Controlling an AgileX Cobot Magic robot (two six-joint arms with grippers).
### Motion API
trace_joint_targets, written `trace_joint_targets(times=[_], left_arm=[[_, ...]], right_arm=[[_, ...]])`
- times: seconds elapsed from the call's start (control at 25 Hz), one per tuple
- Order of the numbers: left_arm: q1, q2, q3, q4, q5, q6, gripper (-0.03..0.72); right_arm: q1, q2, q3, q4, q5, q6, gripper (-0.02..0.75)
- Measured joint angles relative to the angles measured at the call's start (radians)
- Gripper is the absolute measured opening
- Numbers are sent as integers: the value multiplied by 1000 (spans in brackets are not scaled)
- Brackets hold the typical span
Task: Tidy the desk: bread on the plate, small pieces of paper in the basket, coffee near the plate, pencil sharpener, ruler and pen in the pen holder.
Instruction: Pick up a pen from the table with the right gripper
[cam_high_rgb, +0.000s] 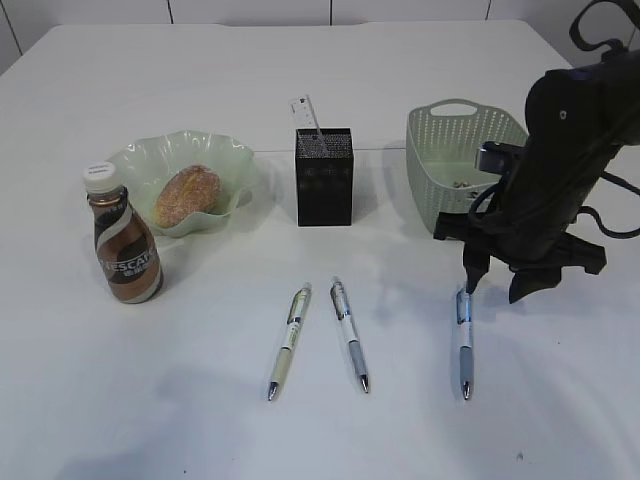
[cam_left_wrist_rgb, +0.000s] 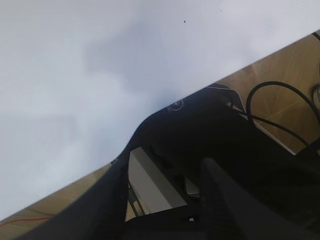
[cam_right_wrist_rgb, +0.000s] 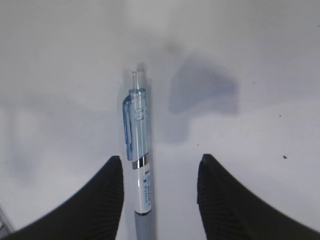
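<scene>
The bread (cam_high_rgb: 187, 195) lies on the pale green plate (cam_high_rgb: 228, 158). The coffee bottle (cam_high_rgb: 125, 240) stands next to the plate at front left. The black pen holder (cam_high_rgb: 324, 180) holds a ruler (cam_high_rgb: 307, 112). Three pens lie in front: a green one (cam_high_rgb: 288, 342), a white-grey one (cam_high_rgb: 350, 335) and a blue one (cam_high_rgb: 464, 340). My right gripper (cam_high_rgb: 494, 290) is open and low over the blue pen's clip end (cam_right_wrist_rgb: 140, 130); the pen lies between the jaws (cam_right_wrist_rgb: 159, 167), close to the left finger. Small bits (cam_high_rgb: 462, 184) lie in the green basket (cam_high_rgb: 432, 150). No pencil sharpener shows. My left gripper (cam_left_wrist_rgb: 165, 167) is open, off the table's edge.
The white table (cam_high_rgb: 400, 430) carries everything. The basket stands just behind my right arm. The left wrist view shows the table's edge, a wooden floor (cam_left_wrist_rgb: 280, 90) and black cables (cam_left_wrist_rgb: 280, 125).
</scene>
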Motion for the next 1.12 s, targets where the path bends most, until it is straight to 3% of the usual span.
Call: trace_joint_targets(times=[0.52,1.12], left_arm=[[0,0,0,-2,0,0,328],[0,0,0,-2,2,0,328]], right_arm=[[57,23,0,-4,1,-13,387],[61,77,-29,-11,-11,0,386]])
